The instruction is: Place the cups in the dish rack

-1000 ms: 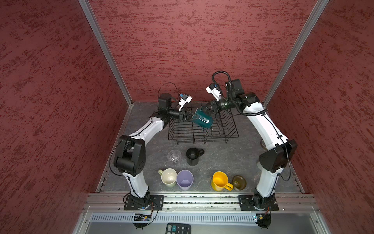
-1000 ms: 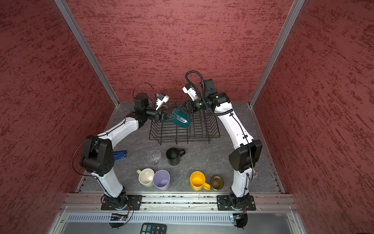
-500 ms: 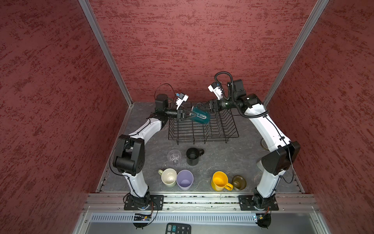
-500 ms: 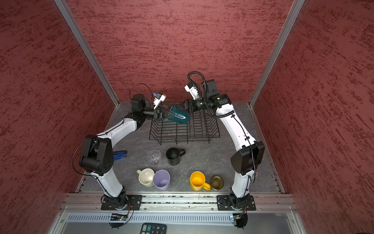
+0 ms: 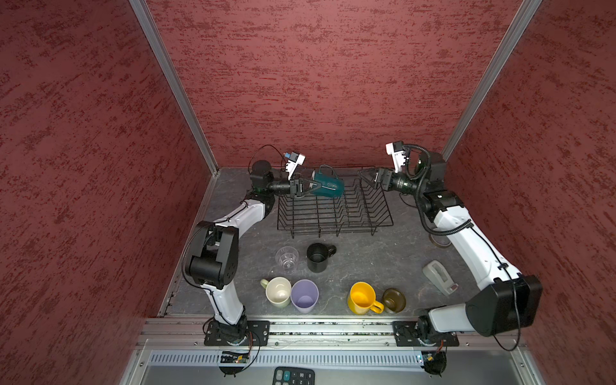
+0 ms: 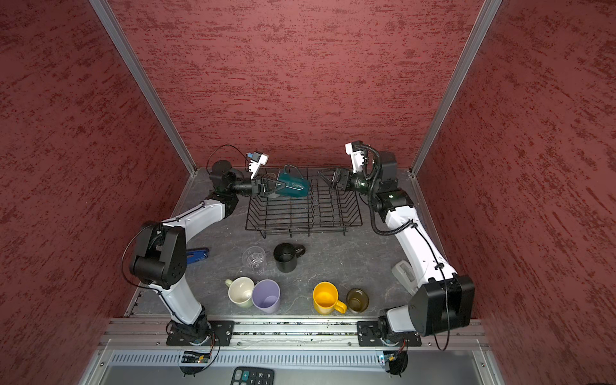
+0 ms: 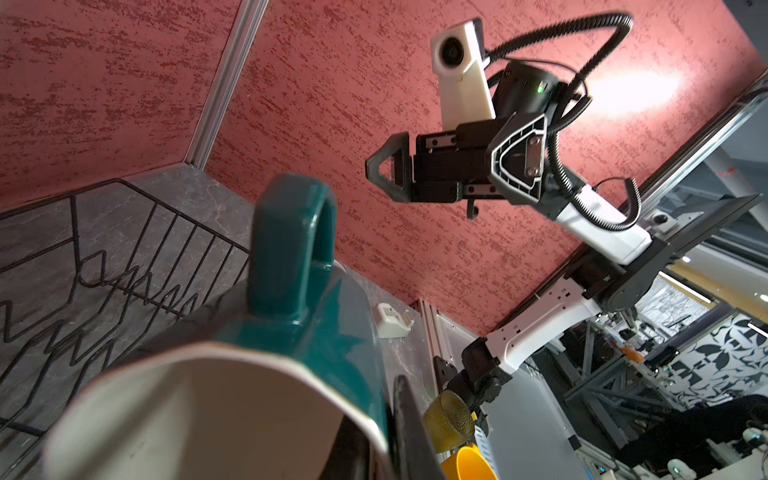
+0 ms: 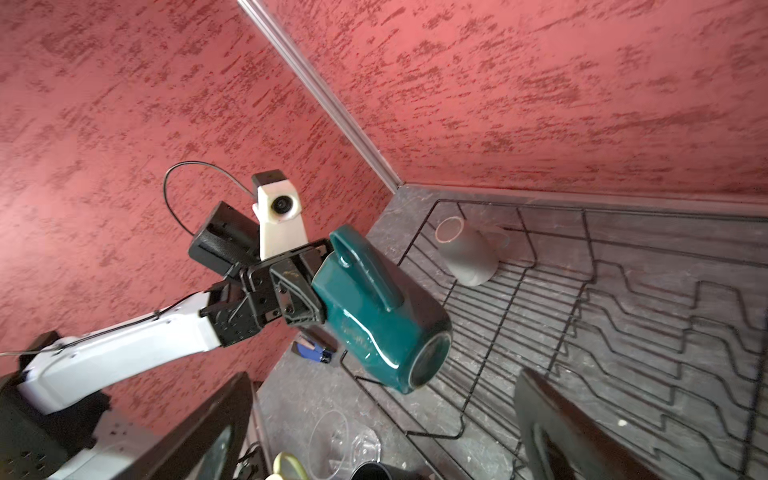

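Teal mug [image 5: 328,187] hangs on its side above the dish rack [image 5: 333,218], just left of centre, its rim clamped in your left pincer [image 5: 308,190]; its base points along the back edge toward your right pincer [image 5: 366,176], wide, empty, clear of it.

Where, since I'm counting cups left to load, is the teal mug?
In both top views the teal mug hangs on its side in the shut left gripper, over the dish rack, just left of centre.

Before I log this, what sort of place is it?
Probably a lab robot cell, not a kitchen: red panels on aluminium framing enclose a tabletop with two rail-mounted arms and a dish rack.
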Robot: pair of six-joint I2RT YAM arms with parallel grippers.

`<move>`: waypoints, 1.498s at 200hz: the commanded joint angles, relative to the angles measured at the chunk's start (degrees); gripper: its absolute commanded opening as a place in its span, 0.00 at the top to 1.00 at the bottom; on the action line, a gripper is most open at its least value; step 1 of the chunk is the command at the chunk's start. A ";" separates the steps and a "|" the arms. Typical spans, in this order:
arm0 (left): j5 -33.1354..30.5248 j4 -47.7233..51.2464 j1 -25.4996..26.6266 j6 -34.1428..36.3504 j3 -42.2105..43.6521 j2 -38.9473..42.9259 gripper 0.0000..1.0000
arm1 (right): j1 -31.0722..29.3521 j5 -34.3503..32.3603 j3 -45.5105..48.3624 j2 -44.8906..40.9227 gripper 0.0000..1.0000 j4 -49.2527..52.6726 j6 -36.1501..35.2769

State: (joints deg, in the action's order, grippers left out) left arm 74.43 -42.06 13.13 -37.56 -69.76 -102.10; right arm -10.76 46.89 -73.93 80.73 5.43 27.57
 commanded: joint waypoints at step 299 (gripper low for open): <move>-6.05 -31.89 7.24 -17.53 1.91 4.28 1.00 | -8.15 6.58 10.82 8.84 0.14 -40.03 19.33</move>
State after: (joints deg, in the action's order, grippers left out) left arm 70.78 -68.42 19.09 -55.68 -67.16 -100.71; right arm -17.91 53.60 -61.89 87.94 -30.87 44.36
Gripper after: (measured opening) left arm 0.112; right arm 0.875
